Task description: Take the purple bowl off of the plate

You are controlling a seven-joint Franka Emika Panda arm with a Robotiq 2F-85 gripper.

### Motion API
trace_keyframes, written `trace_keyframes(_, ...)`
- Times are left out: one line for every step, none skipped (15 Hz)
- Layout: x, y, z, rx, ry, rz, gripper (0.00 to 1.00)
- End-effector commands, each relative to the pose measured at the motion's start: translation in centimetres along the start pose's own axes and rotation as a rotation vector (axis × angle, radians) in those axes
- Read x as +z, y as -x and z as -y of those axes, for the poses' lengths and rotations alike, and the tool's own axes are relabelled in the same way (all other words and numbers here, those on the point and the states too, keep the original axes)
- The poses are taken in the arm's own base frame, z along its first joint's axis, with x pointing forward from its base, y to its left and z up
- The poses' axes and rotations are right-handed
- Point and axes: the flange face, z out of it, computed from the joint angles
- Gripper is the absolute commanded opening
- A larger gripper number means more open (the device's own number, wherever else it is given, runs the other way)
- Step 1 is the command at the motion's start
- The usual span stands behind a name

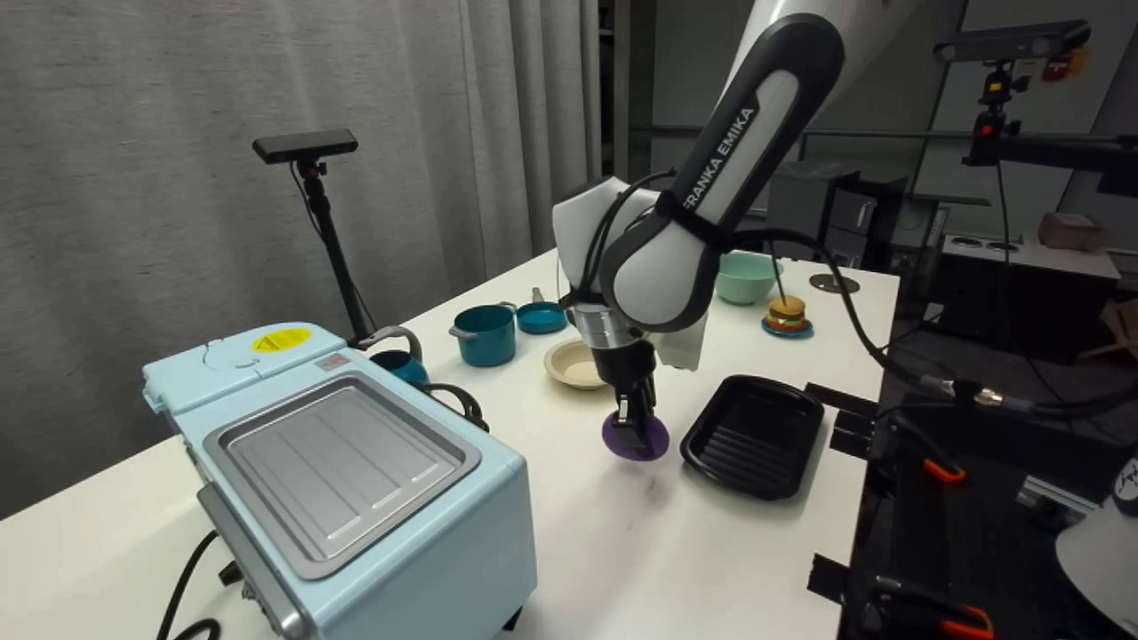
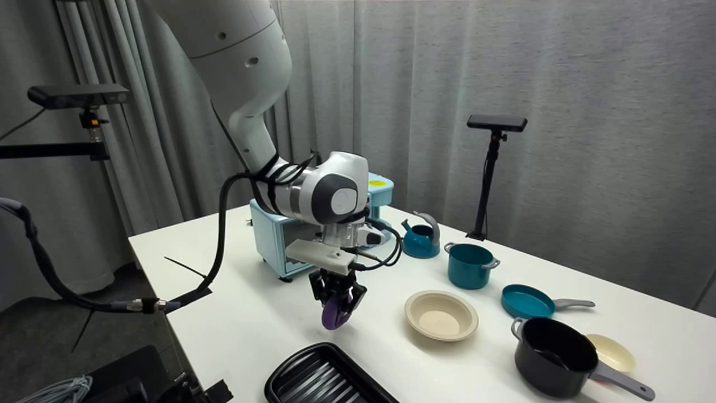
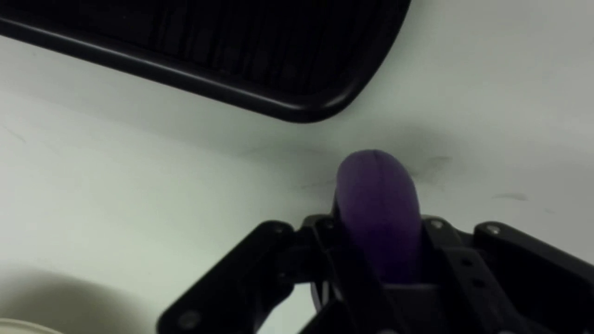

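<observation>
The purple bowl (image 1: pixel 659 439) is turned on its edge between the fingers of my gripper (image 1: pixel 633 430). In an exterior view the bowl (image 2: pixel 331 317) hangs below the gripper (image 2: pixel 340 305), seemingly just above the table. In the wrist view the fingers (image 3: pixel 378 236) press both sides of the bowl (image 3: pixel 377 195); its lower part is hidden by them. The round beige plate (image 2: pixel 441 315), with a raised rim, stands on the table apart from the bowl. It also shows in an exterior view (image 1: pixel 569 363), and its rim shows in the wrist view's lower left corner (image 3: pixel 21 326).
A black ridged tray (image 1: pixel 756 436) lies close beside the gripper, also in the wrist view (image 3: pixel 297 109). A light blue oven (image 1: pixel 498 551) stands on the other side. A teal pot (image 2: pixel 470 267), teal pan (image 2: pixel 526 302), kettle (image 2: pixel 420 242) and black pot (image 2: pixel 537 364) stand beyond the plate.
</observation>
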Motion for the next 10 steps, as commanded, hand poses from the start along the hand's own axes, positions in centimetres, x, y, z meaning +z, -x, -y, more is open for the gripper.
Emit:
trace_keyframes(1.0, 0.5, -1.0, -0.017, 0.038, 0.012, 0.48)
trace_keyframes(1.0, 0.7, -1.3, -0.020, 0.044, 0.014, 0.54)
trace_keyframes(0.9, 0.9, -1.5, -0.020, 0.049, 0.015, 0.62)
trace_keyframes(0.7, 1.1, -1.8, -0.023, 0.052, 0.012, 0.69)
trace_keyframes(0.4, 1.3, -1.9, -0.025, 0.055, 0.009, 0.76)
trace_keyframes(0.2, 1.5, -2.1, -0.025, 0.055, 0.006, 0.85)
trace_keyframes(-0.2, 1.7, -2.2, -0.027, 0.054, 0.000, 0.92)
trace_keyframes(-0.6, 1.8, -2.2, -0.027, 0.052, -0.006, 1.00)
trace_keyframes(-1.2, 2.0, -2.2, -0.029, 0.048, -0.016, 1.00)
trace_keyframes(-1.8, 2.2, -2.2, -0.030, 0.047, -0.026, 1.00)
